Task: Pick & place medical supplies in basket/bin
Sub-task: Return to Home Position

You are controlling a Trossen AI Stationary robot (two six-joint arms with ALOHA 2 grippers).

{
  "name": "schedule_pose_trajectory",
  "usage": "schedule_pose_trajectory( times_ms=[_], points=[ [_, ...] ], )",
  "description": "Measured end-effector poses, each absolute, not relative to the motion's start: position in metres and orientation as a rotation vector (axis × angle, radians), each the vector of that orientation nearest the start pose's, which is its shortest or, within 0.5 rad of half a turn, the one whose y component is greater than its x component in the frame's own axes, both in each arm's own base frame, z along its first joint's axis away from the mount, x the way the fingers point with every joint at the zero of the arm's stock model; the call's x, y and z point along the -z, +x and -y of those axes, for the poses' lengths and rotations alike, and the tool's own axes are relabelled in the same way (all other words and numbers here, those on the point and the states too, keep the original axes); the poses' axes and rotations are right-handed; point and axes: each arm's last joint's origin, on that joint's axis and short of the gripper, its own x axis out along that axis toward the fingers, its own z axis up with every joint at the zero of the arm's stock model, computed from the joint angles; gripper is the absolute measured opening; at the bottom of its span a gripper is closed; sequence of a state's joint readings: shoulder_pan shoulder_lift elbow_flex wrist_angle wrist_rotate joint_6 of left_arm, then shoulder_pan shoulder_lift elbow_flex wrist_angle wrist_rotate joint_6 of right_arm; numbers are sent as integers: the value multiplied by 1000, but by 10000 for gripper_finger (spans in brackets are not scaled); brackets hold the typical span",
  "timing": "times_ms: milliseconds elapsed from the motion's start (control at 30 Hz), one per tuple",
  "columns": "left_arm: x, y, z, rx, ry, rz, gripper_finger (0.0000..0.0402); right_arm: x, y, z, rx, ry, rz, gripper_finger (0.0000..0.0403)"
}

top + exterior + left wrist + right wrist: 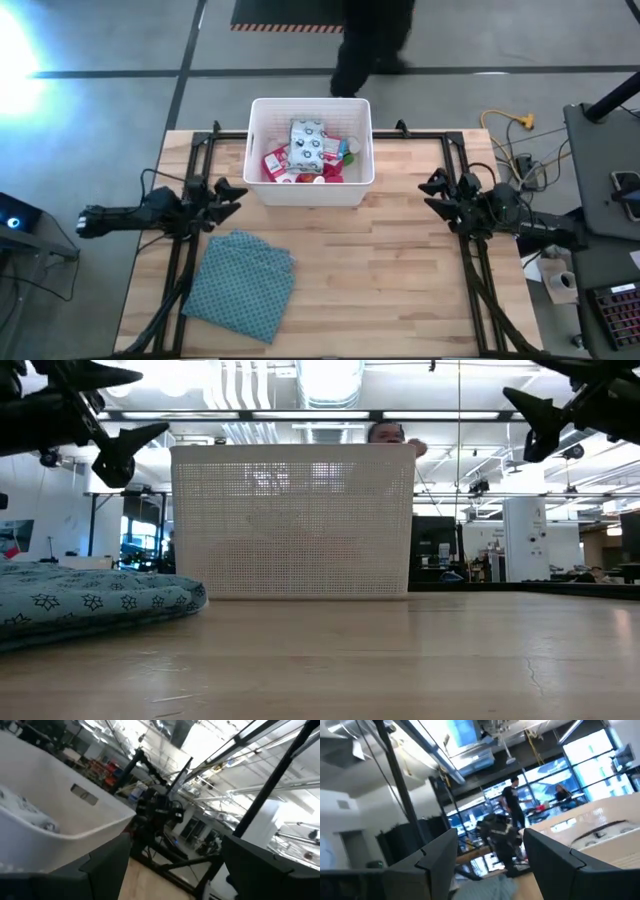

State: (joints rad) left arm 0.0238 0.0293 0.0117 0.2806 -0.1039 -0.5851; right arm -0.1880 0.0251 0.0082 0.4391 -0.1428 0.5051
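The white slotted bin [311,192] stands at the table's far middle; its wall fills the middle of the low view [292,525]. Inside lie the medical supplies [310,155]: a pale dotted soft pack on top, red and white pieces and a green cap around it. My left gripper [232,193] is open, raised above the table left of the bin, fingers pointing toward it. My right gripper [432,190] is open, raised to the right of the bin. Both hold nothing.
A blue-green patterned cloth [240,282] lies folded on the table's near left part, also in the low view [90,600]. A black frame rail runs along the far edge. A person in dark clothes [372,45] stands beyond the far edge.
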Motion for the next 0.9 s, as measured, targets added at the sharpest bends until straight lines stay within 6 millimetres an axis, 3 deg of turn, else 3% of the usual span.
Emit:
schedule_pose_trajectory(
  times_ms=[900],
  points=[
    [-179,104,-11,-149,-582,164,293,-197,95,14,-15,398,323,219]
  ],
)
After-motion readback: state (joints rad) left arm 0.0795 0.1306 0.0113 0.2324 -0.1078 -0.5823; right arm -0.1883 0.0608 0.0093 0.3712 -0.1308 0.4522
